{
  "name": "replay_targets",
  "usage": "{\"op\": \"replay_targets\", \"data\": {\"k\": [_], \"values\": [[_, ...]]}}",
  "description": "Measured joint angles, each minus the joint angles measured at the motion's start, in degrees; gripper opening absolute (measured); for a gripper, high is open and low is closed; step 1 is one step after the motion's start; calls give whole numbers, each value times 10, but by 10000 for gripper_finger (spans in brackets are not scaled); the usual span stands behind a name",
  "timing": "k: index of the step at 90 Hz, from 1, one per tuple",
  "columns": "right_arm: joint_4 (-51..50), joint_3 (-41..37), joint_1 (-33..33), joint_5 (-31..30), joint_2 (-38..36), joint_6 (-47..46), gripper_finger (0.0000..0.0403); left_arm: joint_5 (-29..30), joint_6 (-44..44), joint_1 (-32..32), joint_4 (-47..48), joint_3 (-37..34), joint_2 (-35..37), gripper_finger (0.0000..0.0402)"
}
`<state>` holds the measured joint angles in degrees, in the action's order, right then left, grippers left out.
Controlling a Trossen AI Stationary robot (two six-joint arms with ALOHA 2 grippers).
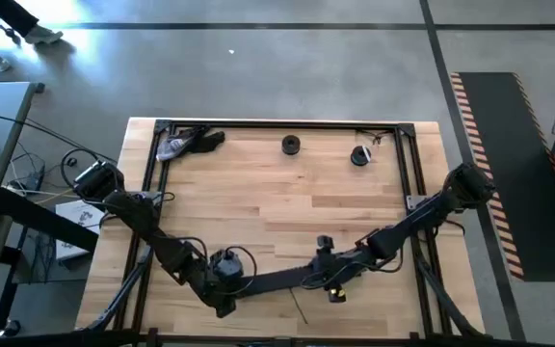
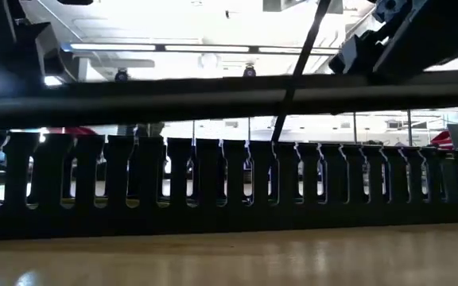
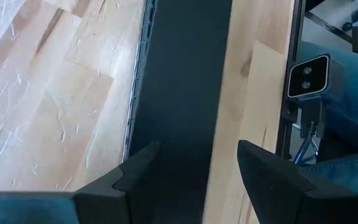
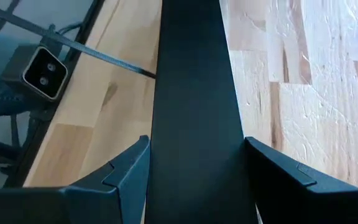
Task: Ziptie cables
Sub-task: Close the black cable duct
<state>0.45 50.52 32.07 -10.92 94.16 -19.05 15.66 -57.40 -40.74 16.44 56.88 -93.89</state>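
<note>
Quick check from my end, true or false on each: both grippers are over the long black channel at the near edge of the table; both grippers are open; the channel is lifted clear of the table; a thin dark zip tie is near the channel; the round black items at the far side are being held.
1. Both the left gripper and the right gripper straddle the black channel near the table's near edge. True.
2. Both grippers are open. True.
3. The channel is lifted clear of the table. False: in the low view it rests on the wood.
4. A thin dark zip tie lies beside the channel. True.
5. The round black items are held. False: they sit alone at the far side.
</note>
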Motion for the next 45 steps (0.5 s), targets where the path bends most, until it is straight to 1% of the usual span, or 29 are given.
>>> {"op": "replay_targets", "data": {"k": [16,33,45], "values": [[-13,0,14,-26,-5,41,208,0,17,-10,-13,0,0,192],[-64,0,13,-33,-5,26,208,16,20,-15,-22,0,0,192],[-69,0,13,-51,-5,26,208,37,21,-17,-24,0,0,192]]}}
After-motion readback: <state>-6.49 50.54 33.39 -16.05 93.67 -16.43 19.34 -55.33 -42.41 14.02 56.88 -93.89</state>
